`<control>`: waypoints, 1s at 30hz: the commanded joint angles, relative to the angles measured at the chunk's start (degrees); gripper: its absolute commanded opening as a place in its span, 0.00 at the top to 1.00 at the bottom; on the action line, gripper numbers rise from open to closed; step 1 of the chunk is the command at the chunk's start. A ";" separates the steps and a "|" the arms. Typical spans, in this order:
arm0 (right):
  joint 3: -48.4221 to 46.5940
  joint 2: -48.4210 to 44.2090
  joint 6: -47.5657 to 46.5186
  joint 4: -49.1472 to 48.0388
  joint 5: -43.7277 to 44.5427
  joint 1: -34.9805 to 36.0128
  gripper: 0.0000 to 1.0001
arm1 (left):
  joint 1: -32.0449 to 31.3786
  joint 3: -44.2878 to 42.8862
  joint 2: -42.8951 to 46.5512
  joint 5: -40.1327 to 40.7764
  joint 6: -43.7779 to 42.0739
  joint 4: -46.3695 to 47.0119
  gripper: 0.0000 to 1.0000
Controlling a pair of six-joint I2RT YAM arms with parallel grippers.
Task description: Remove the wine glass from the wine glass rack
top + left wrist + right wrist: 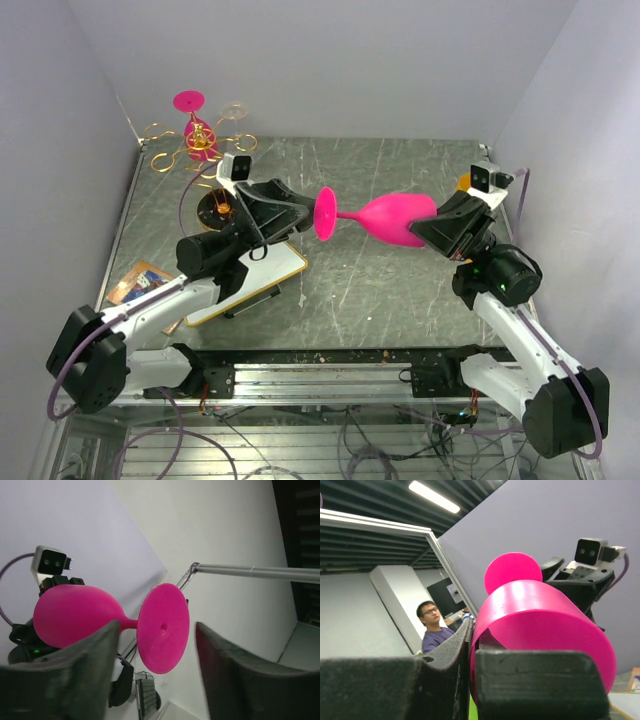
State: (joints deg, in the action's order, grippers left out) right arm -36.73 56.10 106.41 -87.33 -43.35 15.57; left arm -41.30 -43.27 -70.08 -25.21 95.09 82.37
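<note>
A pink wine glass [392, 219] lies on its side in the air over the middle of the table. My right gripper [428, 232] is shut on the rim of its bowl [540, 625], one finger inside and one outside. The glass's foot [326, 213] points at my left gripper [300, 214], which is open; the foot [164, 627] sits just beyond its spread fingers [85, 665], untouched. The gold wire wine glass rack [165, 135] stands at the back left on its round black base [213, 209]. A second pink glass [198, 132] hangs upside down on it.
A clear glass [233, 112] also hangs on the rack. A white board [262, 275] lies under my left arm, with a small printed card [140, 282] to its left. An orange thing [490, 182] sits behind my right wrist. Walls close off the left, back and right.
</note>
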 commanded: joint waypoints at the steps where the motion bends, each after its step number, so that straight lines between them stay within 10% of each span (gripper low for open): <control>1: -2.52 -3.85 -7.27 2.84 -1.06 -0.05 1.00 | -0.26 1.50 4.24 1.72 -6.42 -2.71 0.22; 7: -8.81 -13.76 -26.50 46.54 1.55 -0.10 1.00 | -0.27 4.65 7.59 2.79 -9.59 -8.01 0.01; 12: -20.22 -21.39 -40.61 94.00 27.00 -0.10 1.00 | -0.27 8.73 11.26 4.89 -11.85 -14.20 0.00; 21: -31.98 -16.83 -40.63 127.24 50.84 -0.09 1.00 | -0.27 9.80 14.84 6.40 -14.93 -23.43 0.01; 30: -25.88 -5.82 -40.07 137.98 58.48 -0.06 1.00 | -0.25 7.73 17.76 6.79 -18.91 -31.34 0.02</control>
State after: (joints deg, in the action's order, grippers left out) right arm -62.57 44.75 65.93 39.55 7.88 15.44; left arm -41.36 -33.17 -54.43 -19.88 79.90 54.70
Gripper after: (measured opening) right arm 0.017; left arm 0.984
